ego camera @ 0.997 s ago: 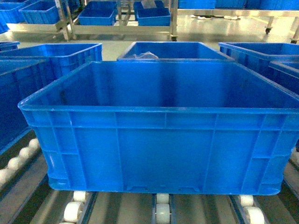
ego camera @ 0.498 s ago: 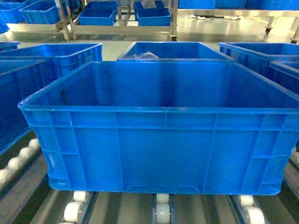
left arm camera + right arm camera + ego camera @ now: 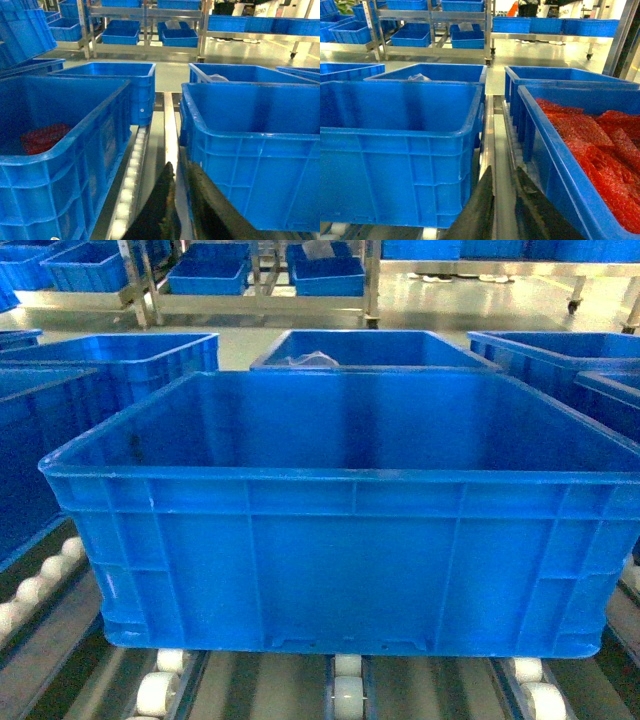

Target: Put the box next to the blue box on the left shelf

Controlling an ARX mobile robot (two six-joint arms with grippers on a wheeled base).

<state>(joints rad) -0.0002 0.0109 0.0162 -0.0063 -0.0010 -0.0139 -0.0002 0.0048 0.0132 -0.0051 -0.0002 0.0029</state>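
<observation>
The large bright-blue plastic crate already sits on the grey roller-wheel rack, with another blue crate just to its left. Both the left gripper and right gripper look slightly spread, holding nothing, so placement seems about finished

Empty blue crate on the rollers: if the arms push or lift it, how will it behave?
The box probably feels light for its size: nothing shows inside it. Ribbed walls and a thick rim suggest it stays stiff. Resting on white roller wheels, it will likely glide easily along the left shelf rather than tip.
</observation>
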